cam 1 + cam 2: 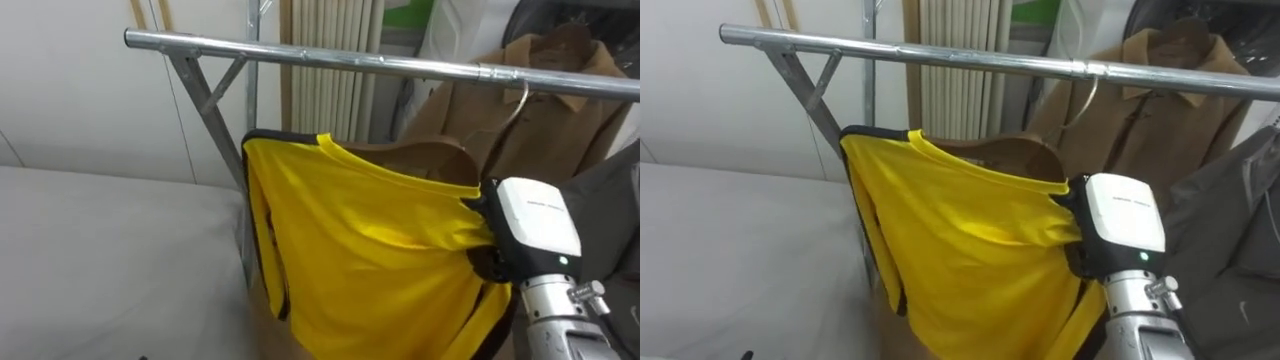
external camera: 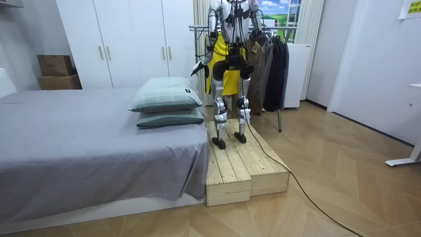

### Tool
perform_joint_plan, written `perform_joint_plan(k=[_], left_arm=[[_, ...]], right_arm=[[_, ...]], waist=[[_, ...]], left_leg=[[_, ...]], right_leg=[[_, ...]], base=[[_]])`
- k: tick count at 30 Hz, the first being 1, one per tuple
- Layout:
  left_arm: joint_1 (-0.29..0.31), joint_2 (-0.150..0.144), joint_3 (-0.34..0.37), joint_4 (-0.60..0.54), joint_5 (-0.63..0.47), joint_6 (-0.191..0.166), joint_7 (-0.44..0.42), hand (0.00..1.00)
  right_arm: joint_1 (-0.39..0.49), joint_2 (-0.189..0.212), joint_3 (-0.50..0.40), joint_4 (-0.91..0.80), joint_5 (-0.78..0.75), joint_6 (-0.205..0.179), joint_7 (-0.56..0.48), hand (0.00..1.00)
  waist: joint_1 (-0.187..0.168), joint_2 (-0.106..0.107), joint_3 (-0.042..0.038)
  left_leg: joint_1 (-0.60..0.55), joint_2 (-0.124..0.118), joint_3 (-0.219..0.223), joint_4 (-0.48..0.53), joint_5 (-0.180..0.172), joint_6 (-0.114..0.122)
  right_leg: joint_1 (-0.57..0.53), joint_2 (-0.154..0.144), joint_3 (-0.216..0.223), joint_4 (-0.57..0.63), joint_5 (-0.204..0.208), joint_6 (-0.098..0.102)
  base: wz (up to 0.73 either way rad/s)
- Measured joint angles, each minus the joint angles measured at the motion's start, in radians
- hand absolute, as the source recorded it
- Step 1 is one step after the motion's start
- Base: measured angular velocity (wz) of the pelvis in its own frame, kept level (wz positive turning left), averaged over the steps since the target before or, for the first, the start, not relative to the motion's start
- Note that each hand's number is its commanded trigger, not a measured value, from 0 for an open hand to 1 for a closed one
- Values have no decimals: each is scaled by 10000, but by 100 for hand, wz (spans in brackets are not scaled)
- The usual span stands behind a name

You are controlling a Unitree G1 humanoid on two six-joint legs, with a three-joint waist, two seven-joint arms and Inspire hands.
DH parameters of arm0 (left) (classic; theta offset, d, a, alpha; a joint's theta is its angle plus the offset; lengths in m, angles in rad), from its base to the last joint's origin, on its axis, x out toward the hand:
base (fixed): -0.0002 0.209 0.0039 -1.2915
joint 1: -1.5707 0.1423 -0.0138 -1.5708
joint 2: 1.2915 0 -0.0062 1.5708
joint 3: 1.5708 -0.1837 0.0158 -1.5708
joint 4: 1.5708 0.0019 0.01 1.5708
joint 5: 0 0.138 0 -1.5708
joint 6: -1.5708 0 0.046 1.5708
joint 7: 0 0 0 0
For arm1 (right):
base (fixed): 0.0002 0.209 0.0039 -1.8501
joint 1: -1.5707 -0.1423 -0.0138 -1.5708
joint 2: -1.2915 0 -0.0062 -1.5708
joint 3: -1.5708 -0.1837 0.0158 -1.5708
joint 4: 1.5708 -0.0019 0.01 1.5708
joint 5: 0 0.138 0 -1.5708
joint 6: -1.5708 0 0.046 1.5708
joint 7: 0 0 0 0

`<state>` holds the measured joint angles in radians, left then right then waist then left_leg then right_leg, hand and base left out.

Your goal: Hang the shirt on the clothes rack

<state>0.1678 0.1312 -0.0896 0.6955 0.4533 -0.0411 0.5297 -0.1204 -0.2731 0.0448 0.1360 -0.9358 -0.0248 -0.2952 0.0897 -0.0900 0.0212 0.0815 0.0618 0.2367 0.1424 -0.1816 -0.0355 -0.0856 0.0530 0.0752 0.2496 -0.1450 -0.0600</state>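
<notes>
Robot stands on the wooden platform (image 2: 243,168) beside the bed (image 2: 79,138), facing the clothes rack with its back to the room camera.

From the head camera I see the yellow shirt (image 1: 370,250) hanging on a wooden hanger (image 1: 425,157) just below the metal rail (image 1: 350,58), with its black-trimmed shoulder towards the rack's slanted brace. The hanger's wire hook (image 1: 515,108) reaches up to the rail beside a tan coat (image 1: 565,125). It looks to me as if the hook is over the bar, but from this angle I can't be sure.

My right hand (image 1: 488,262) comes in from the lower right and is pressed into the shirt's shoulder at the hanger's end. Its fingers are buried in the yellow cloth and closed on it.

My left hand (image 2: 195,68) shows in the room view, held out to the side above the pillows (image 2: 164,99). It is too small there for me to tell how its fingers are set.
</notes>
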Motion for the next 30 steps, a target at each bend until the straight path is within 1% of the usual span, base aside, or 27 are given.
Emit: perform_joint_plan(k=[1,3,6,8,10,11,15,17,19,20,25,29,30], left_arm=[[-1,28,101,185,1,22,-13,0],[45,33,252,342,3,126,-26,0],[172,39,515,357,171,290,-203,0],[251,41,679,403,216,379,-238,0],[250,71,859,614,227,436,-254,0],[259,148,870,742,327,439,-253,0],[258,192,872,937,576,425,-235,0],[295,195,904,980,584,414,-220,0],[289,195,917,982,581,412,-220,0],[243,192,955,980,581,402,-220,0],[195,187,956,954,576,371,-225,0],[168,187,954,953,514,355,-226,0],[177,187,953,955,516,360,-226,0]], right_arm=[[-171,-103,0,12,63,11,0,100],[-440,-171,-1,19,296,102,0,100],[-754,-173,0,128,494,261,-2,100],[-843,-194,13,148,495,476,-1,100],[-881,-195,36,148,520,594,12,100],[-961,-195,40,147,634,652,91,100],[-1154,-194,43,148,1301,701,279,100],[-1151,-194,43,160,2007,702,348,100],[-1153,-194,42,160,2219,702,352,100],[-1154,-204,41,174,2616,702,355,100],[-1189,-248,40,483,3658,698,355,100],[-1277,-250,66,676,3960,691,396,100],[-1491,-258,68,939,4029,682,474,100]], waist=[[5,-1,-1],[11,-25,-1],[135,-108,-30],[376,-136,-32],[539,-153,-42],[547,-183,-59],[612,-238,-52],[667,-286,-42],[686,-312,-59],[699,-352,-75],[817,-369,-85],[829,-367,-84],[812,-367,-84]], left_leg=[[2,3,1,0,0,0],[1,14,-1,0,0,0],[20,47,-36,0,-1,-2],[99,100,-46,-1,-23,-37],[187,148,-37,-1,-66,-104],[181,158,-40,-1,-66,-105],[212,186,-43,-1,-65,-107],[342,191,-45,-1,-66,-109],[363,191,-45,3,-66,-110],[358,195,-69,5,-67,-111],[354,199,-173,6,-84,-138],[334,200,-197,6,-84,-139],[330,203,-195,6,-84,-139]], right_leg=[[8,-3,-22,1,1,-1],[8,-12,-116,6,1,-1],[13,-13,-280,13,6,-10],[51,-32,-789,41,31,-52],[149,-39,-869,14,28,-61],[190,-40,-959,-35,27,-72],[271,-24,-1030,-125,88,-182],[407,-34,-1041,-141,90,-188],[429,-35,-1045,-142,89,-189],[449,-37,-1086,-247,108,-214],[480,-17,-1159,-286,132,-226],[435,-27,-1176,-280,132,-226],[439,-33,-1175,-282,132,-227]], base=[[0],[0],[0],[-5],[0],[8],[3],[2],[2],[4],[3],[2],[0]])
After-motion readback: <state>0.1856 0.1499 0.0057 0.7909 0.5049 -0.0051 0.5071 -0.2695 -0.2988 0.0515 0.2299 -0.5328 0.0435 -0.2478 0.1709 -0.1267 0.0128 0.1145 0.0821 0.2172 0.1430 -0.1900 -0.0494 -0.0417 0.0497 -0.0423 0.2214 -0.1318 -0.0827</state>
